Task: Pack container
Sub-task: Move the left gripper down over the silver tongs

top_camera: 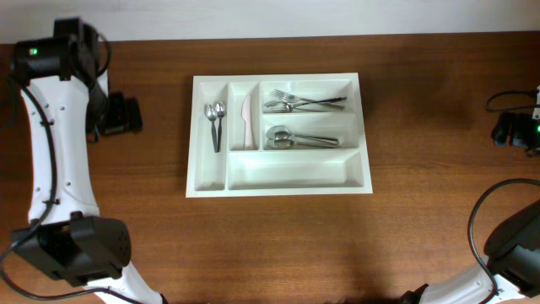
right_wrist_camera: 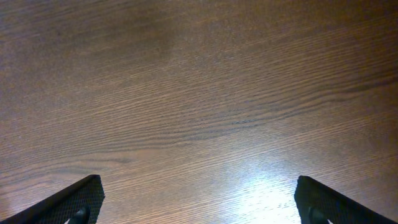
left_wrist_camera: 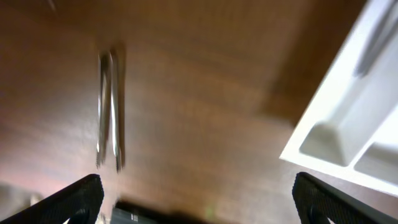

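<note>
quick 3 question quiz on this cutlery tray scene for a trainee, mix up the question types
1. Multiple choice: which compartment of the container holds nothing?
A. the leftmost upright one
B. the top horizontal one
C. the bottom horizontal one

2. True or false: the left gripper is clamped shut.

3. Fill in: the forks lie in the ____ horizontal compartment.

Key
1. C
2. False: its fingers stand wide apart with nothing between them.
3. top
</note>
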`<action>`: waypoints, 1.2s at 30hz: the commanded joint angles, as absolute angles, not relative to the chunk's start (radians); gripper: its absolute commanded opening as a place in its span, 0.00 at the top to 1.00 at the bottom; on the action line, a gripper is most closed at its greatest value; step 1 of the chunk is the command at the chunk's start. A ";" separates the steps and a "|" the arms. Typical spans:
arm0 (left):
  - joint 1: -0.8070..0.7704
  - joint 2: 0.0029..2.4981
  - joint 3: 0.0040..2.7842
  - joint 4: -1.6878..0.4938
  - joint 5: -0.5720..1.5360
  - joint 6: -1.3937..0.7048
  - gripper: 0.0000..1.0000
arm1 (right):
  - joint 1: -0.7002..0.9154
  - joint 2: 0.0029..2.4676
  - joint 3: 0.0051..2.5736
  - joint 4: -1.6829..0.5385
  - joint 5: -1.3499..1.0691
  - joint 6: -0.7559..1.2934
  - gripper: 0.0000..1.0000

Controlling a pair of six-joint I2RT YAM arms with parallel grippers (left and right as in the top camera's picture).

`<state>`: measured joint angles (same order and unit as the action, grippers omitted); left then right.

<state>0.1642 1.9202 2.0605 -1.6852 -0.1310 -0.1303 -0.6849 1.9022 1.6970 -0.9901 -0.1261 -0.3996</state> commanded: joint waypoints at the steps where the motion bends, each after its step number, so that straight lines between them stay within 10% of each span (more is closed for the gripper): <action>1: 0.187 1.896 1.945 -1.680 -0.109 -0.099 0.01 | -0.687 1.911 1.692 -0.989 -0.139 -0.400 0.01; 36: 0.432 1.871 1.636 -1.488 -0.009 0.290 0.01 | -0.687 1.911 1.692 -0.989 -0.139 -0.400 0.01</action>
